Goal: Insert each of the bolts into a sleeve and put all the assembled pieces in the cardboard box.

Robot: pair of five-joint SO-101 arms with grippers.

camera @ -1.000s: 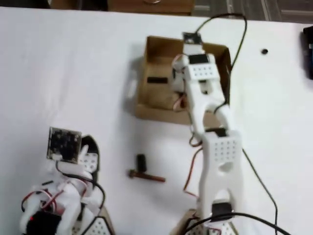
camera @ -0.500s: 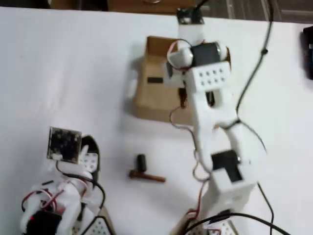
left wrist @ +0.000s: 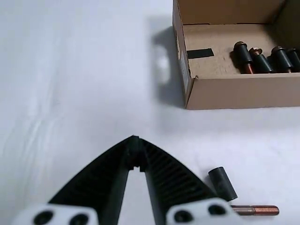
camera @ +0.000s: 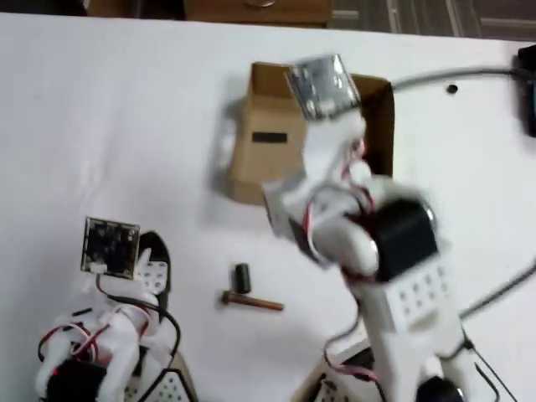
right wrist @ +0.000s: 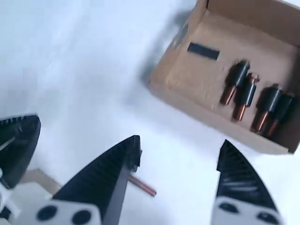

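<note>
white table (camera: 126, 126), cardboard box (camera: 251, 176) with black label (camera: 269, 137)

Flat white counter (left wrist: 70, 70): smooth, matt, with faint streaks.
Brown cardboard box (left wrist: 234, 93): matt, papery, raw cut edges.
Loose copper-coloured metal bolt (left wrist: 255, 210): dull sheen.
Short black cylindrical sleeve (left wrist: 222, 183): matt; plastic or rubber, cannot tell which.
Black plastic left hand (left wrist: 135, 143) and black plastic right hand (right wrist: 180, 140): finely ribbed, matt finger faces on smooth white plastic mounts.

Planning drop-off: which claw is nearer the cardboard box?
Right. The right claw hangs open by the cardboard box's front wall; left claw sits shut, farther back across the table.
</note>
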